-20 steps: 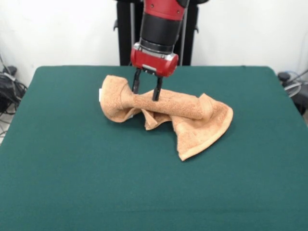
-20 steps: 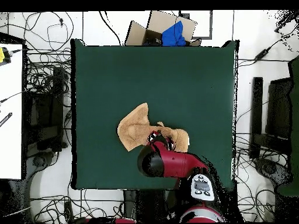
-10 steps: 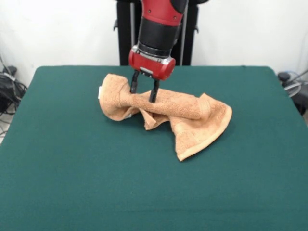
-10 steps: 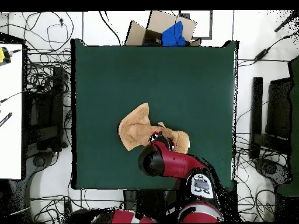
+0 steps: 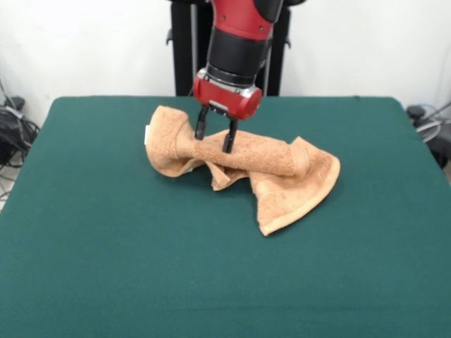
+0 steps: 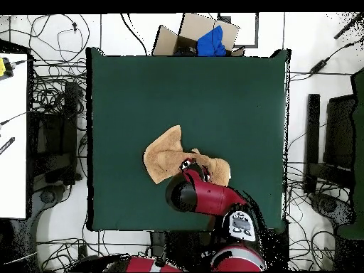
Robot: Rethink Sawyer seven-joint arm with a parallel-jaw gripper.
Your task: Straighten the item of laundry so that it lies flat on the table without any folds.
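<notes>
1. We see the light-orange terry towel (image 5: pixel 243 165) lying crumpled on the dark green table (image 5: pixel 106 267), toward its far half in the front view.
2. Its middle is twisted into a thick roll; a bunched end sits at the picture's left and a flatter hemmed flap spreads to the right and toward the camera.
3. A small white tag (image 5: pixel 147 135) shows at the left bunched end.
4. The gripper (image 5: pixel 215 136) stands over the roll with its two dark fingers (image 5: pixel 228 138) parted, side by side along the twisted part, the tips at the cloth; we cannot tell whether they press it.
5. In the overhead view the red arm (image 6: pixel 202 199) covers part of the towel (image 6: pixel 167 158).
6. A cardboard box holding something blue (image 6: pixel 210 41) sits beyond the table's edge.
</notes>
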